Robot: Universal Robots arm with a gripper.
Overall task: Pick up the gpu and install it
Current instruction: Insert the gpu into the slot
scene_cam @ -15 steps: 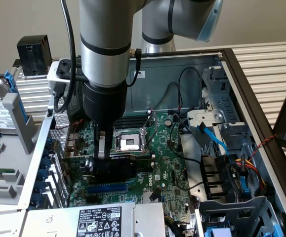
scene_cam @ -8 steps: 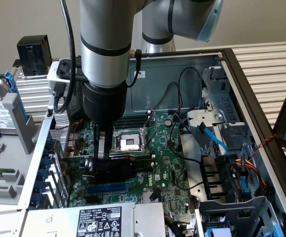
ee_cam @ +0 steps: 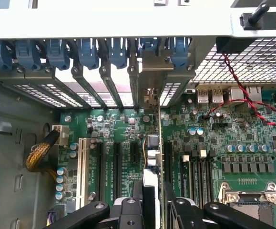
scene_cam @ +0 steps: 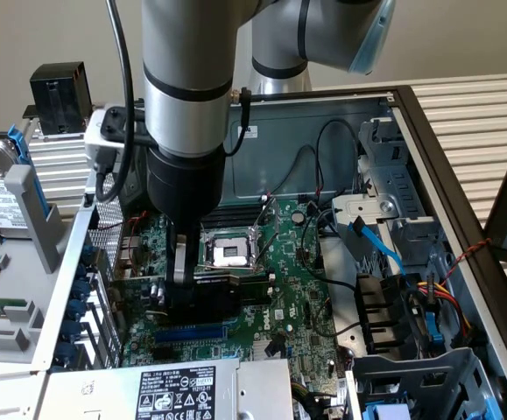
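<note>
In the exterior view, the arm drops from the upper left of the frame into the open computer case (scene_cam: 428,149). Left of centre, the gripper (scene_cam: 183,284) is closed on the gpu (scene_cam: 214,293), gripping its black shroud. The card stands on edge low over the motherboard (scene_cam: 297,289), just below the CPU socket (scene_cam: 227,252) in the frame and above a blue slot (scene_cam: 187,334).

In the wrist view, the gripper (ee_cam: 152,207) clamps the gpu (ee_cam: 149,183) from both sides. The card is seen edge-on between the expansion slots (ee_cam: 116,162), its end bracket (ee_cam: 152,71) up against the rear slot covers (ee_cam: 87,86).
</note>
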